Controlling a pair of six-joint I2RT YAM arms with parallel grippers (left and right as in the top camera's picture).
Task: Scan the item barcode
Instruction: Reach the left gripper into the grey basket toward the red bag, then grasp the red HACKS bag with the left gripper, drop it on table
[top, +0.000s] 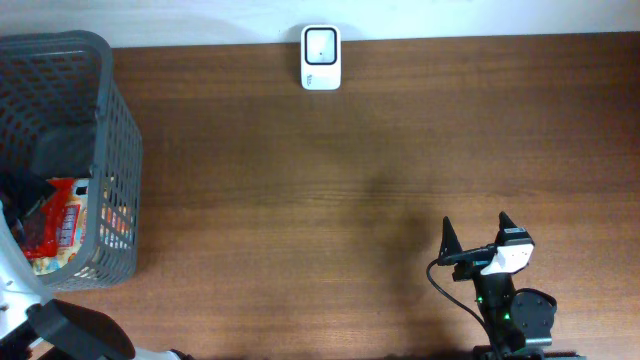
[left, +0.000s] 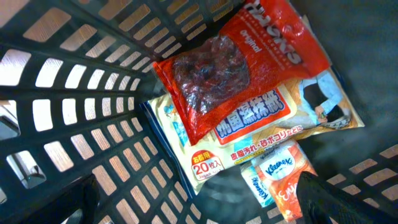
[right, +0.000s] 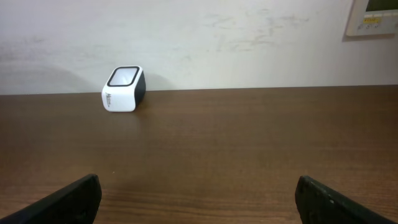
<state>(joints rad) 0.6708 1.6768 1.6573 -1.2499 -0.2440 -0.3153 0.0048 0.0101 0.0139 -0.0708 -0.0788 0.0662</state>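
left gripper (left: 199, 202) hung open and empty in the basket (top: 110, 130), over the red snack bag (left: 239, 68) lying on a wipes pack (left: 261, 134). glossy stacked packs could slip or lift together. right gripper (top: 477, 235) open, idle. scanner (top: 321, 57) well apart, by the wall.

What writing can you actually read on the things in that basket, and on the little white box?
Red bag: "original"; big white letters cut off.
Wipes pack: "20"; other print unclear.
Tissue pack: "Kleenex".
White box: print too small.
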